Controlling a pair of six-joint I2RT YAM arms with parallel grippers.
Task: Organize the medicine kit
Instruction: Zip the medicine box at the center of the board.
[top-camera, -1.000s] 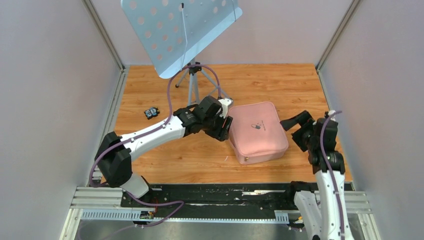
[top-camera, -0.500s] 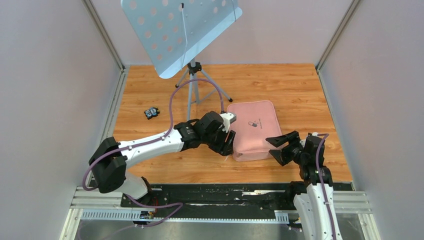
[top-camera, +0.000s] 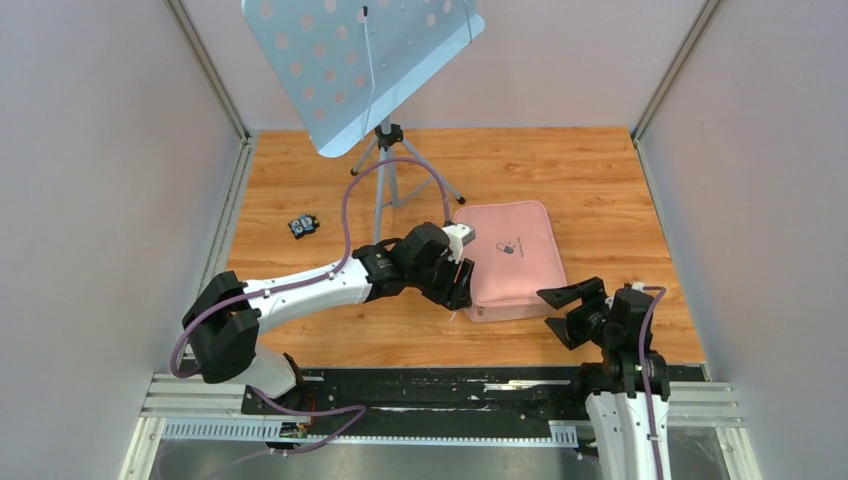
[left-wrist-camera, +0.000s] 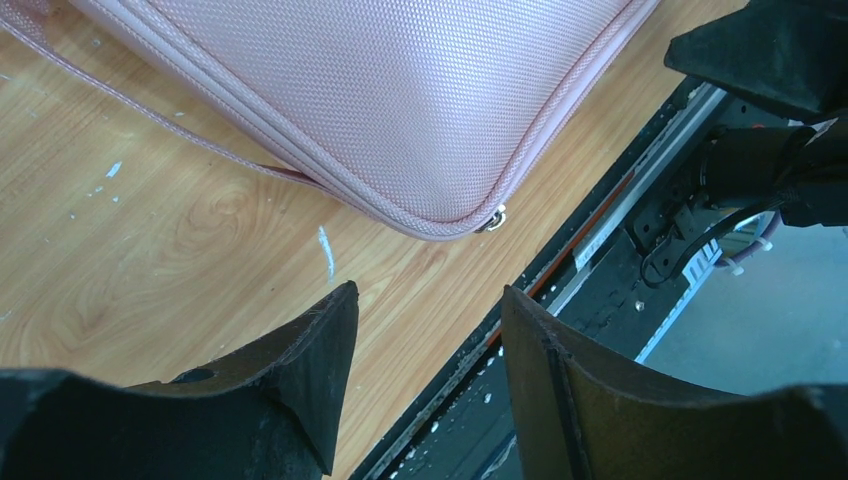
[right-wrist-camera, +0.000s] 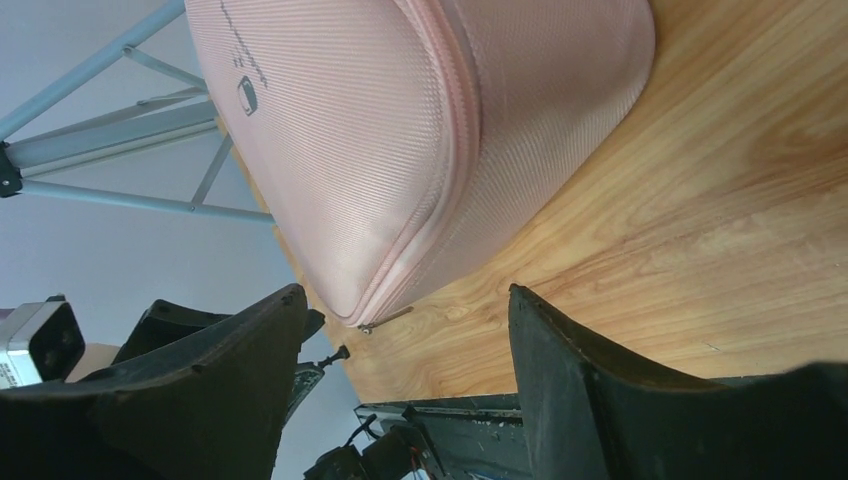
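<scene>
Plainly, the closed medicine kit (top-camera: 515, 260) was laid flat on the counter (top-camera: 300, 180), flanked by the left hand (top-camera: 462, 290) and right hand (top-camera: 563, 312), both spread and empty; its small zip pull (right-wrist-camera: 383, 320) could be missed and the soft case merely shoved.

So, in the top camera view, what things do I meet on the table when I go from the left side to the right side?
Small black object → left gripper → medicine kit → right gripper. The music stand is left out, since it spans several of these.
</scene>
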